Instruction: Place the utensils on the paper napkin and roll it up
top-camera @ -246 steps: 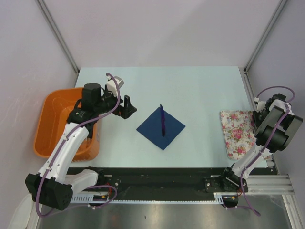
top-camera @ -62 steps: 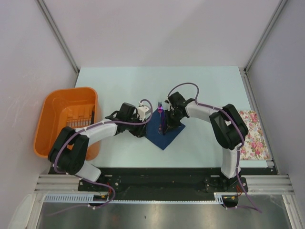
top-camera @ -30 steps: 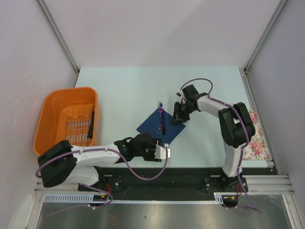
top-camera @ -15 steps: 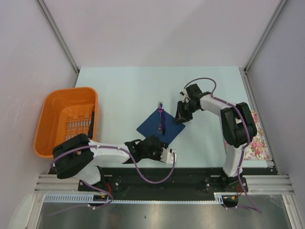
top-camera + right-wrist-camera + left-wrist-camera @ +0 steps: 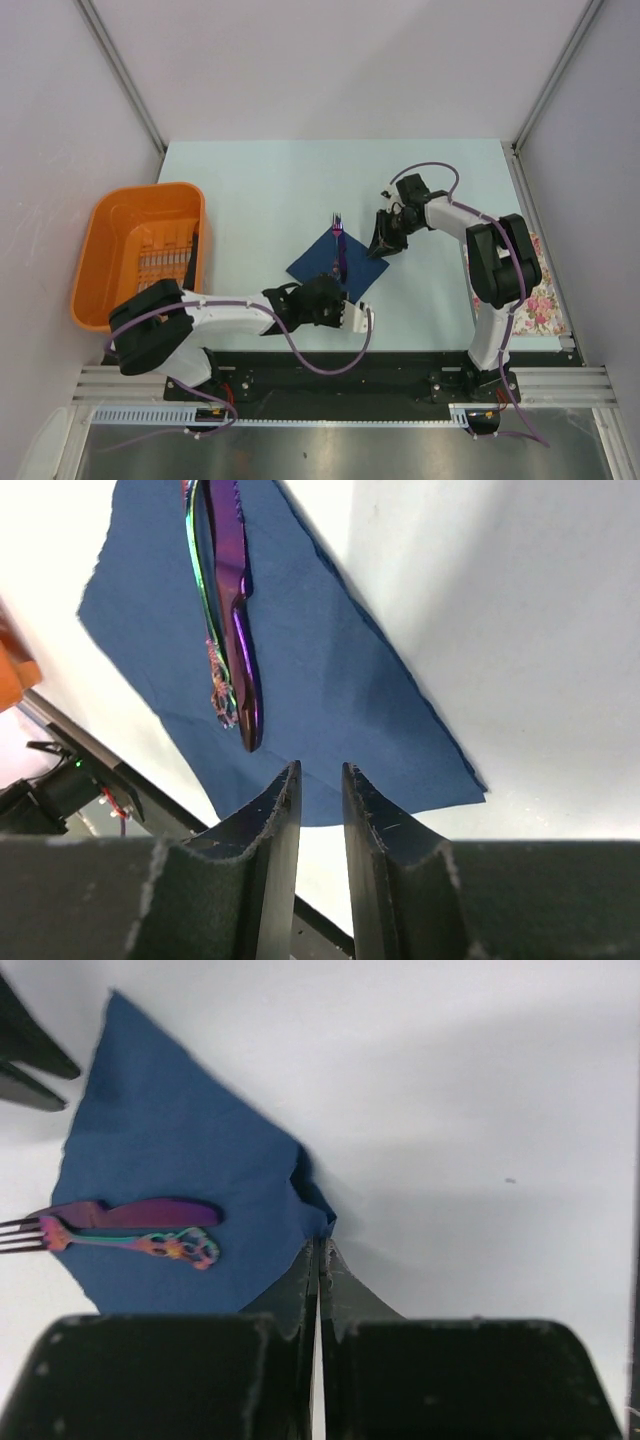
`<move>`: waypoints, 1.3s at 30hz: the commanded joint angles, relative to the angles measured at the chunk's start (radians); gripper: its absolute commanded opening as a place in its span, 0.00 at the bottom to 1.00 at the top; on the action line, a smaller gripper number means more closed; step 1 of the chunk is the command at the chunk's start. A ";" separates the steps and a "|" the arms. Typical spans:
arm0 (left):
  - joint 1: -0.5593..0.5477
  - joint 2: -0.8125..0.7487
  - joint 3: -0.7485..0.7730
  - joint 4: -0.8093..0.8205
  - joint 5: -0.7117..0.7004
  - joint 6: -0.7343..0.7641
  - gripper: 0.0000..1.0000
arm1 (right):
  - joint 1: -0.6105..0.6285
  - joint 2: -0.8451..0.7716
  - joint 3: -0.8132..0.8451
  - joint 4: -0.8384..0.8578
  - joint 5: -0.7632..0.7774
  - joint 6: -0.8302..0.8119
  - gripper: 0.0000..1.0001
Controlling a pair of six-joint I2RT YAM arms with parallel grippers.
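Observation:
The navy paper napkin (image 5: 350, 268) lies as a diamond mid-table, with the purple utensils (image 5: 338, 252) side by side along its middle. In the left wrist view a knife (image 5: 140, 1212) and a fork (image 5: 150, 1243) rest on the napkin (image 5: 170, 1150). My left gripper (image 5: 342, 300) (image 5: 320, 1245) is shut on the napkin's near corner, which is crumpled up at the fingertips. My right gripper (image 5: 378, 246) (image 5: 321, 772) hovers over the napkin's (image 5: 330, 670) right corner, its jaws slightly open with nothing between them; the utensils (image 5: 232, 590) lie just beyond.
An orange basket (image 5: 120, 215) stands at the left table edge. A floral cloth (image 5: 535, 295) lies at the right edge, partly behind the right arm. The black rail (image 5: 400, 375) runs along the near edge.
My left gripper has moved down to the napkin's near corner and shut on it. The right gripper has moved across from the floral cloth to the napkin.

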 commanded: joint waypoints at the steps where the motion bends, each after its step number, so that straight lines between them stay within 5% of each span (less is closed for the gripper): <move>1: 0.085 -0.027 0.096 -0.065 0.086 -0.059 0.00 | -0.010 -0.015 0.052 -0.017 -0.049 -0.029 0.27; 14: 0.244 0.091 0.271 -0.173 0.190 -0.091 0.00 | -0.019 0.034 0.077 -0.023 -0.115 -0.026 0.24; 39: 0.325 0.212 0.326 -0.029 0.023 -0.082 0.00 | -0.026 0.054 0.063 -0.054 -0.233 0.012 0.23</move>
